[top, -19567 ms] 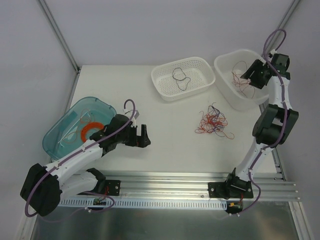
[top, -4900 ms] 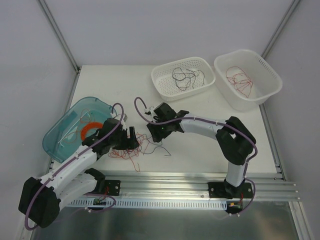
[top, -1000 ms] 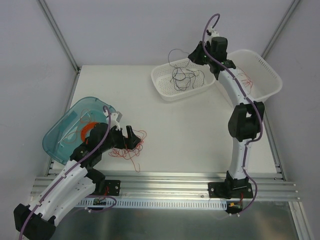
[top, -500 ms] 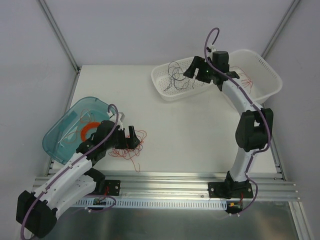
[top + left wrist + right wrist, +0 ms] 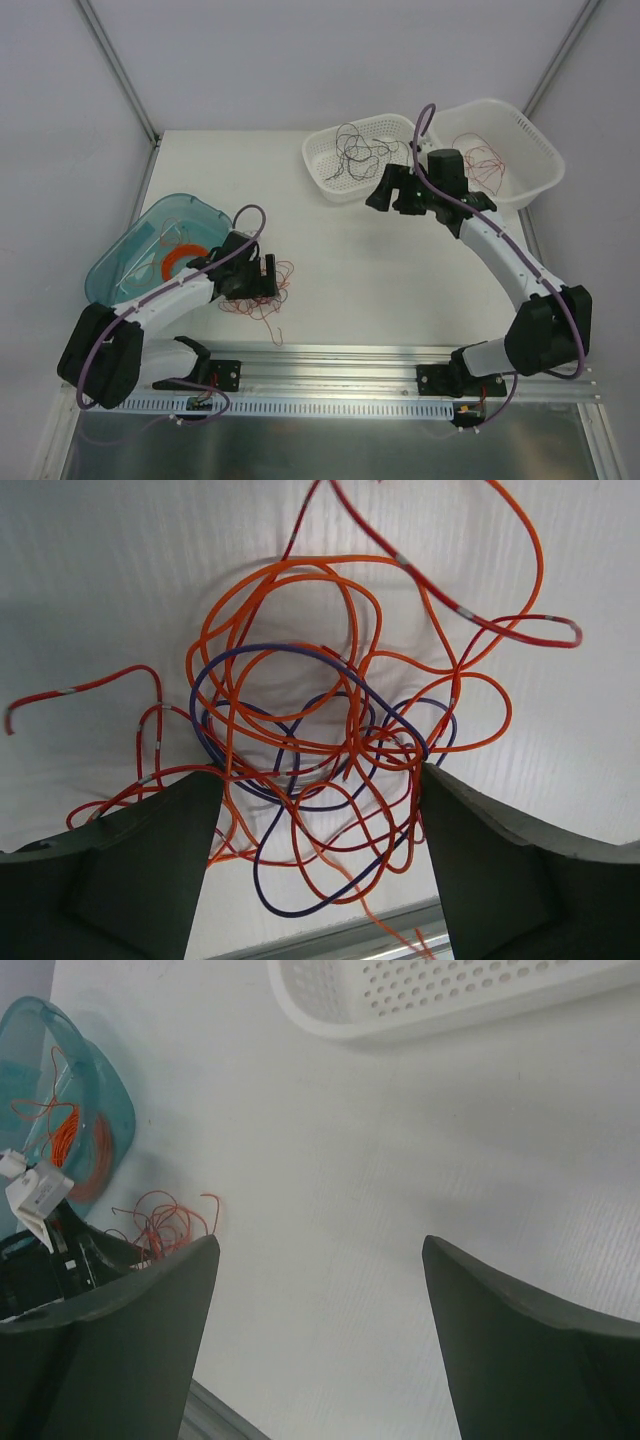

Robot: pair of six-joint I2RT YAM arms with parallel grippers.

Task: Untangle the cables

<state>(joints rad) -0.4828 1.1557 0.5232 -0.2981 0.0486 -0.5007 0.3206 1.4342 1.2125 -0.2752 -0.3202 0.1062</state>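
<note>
Fingers (image 5: 110, 865) of my left gripper (image 5: 320, 780) are broad wedges of matte dark grey plastic, standing wide apart on either side of the tangle of cables (image 5: 330, 730) without pinching it. The tangle is a heap of thin, glossy loops, orange-red with a few violet-dark ones, lying on the finely ribbed white table (image 5: 110, 570) just beside the translucent teal bin (image 5: 130, 260). My right gripper (image 5: 320, 1245) is also spread wide and holds nothing. It hangs over bare table in front of the perforated white basket (image 5: 322, 178), where dark curly strands (image 5: 358, 152) lie. A second ago this arm was raised above that basket with a dark strand dangling from it. The left gripper was already at the tangle then.
</note>
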